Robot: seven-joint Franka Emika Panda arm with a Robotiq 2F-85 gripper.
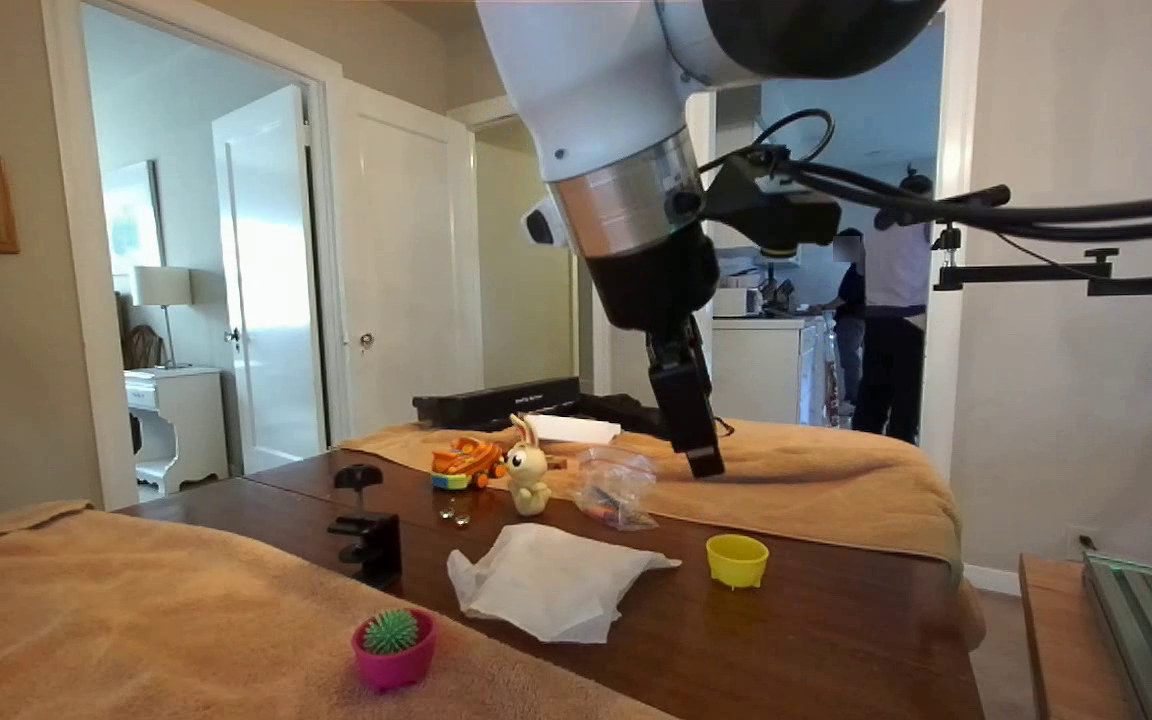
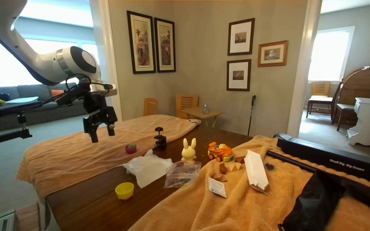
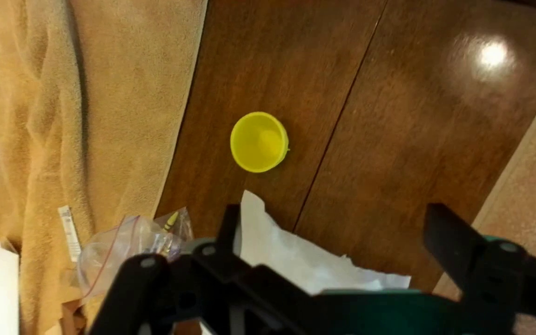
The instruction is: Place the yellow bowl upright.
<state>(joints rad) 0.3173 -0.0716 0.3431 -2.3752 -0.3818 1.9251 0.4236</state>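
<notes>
Yellow bowl (image 1: 737, 562): on the bare wood of the table (image 1: 816, 640), to the right of the white sheet (image 1: 556, 580) in an exterior view; paper or cloth, I cannot tell which.
Bowl's stance: mouth up; the wrist view looks down into the hollow, and both exterior views show the rim uppermost, with no clear lean.
Bowl's underside: mostly hidden; small feet seem to show, but whether every one meets the wood cannot be told.
Gripper (image 2: 102, 136): spread wide, with nothing between its fingers (image 2: 92, 133); it hangs in the air, well apart from the bowl. In the wrist view the bowl lies beyond the fingertips, left of the middle of the gap.
Pink bowl (image 1: 394, 662): near and left in that exterior view, on the tan towel (image 1: 136, 620), with a green spiky ball (image 1: 391, 632) in it; not part of this job.
Upright goal: judging by how the bowl sits, it looks met.
Left to do: probably nothing to the bowl itself; no grasp or turn seems called for, only parking the arm clear.
Tipping risk: a needless brush against the rim could upset a bowl that small and probably light.
</notes>
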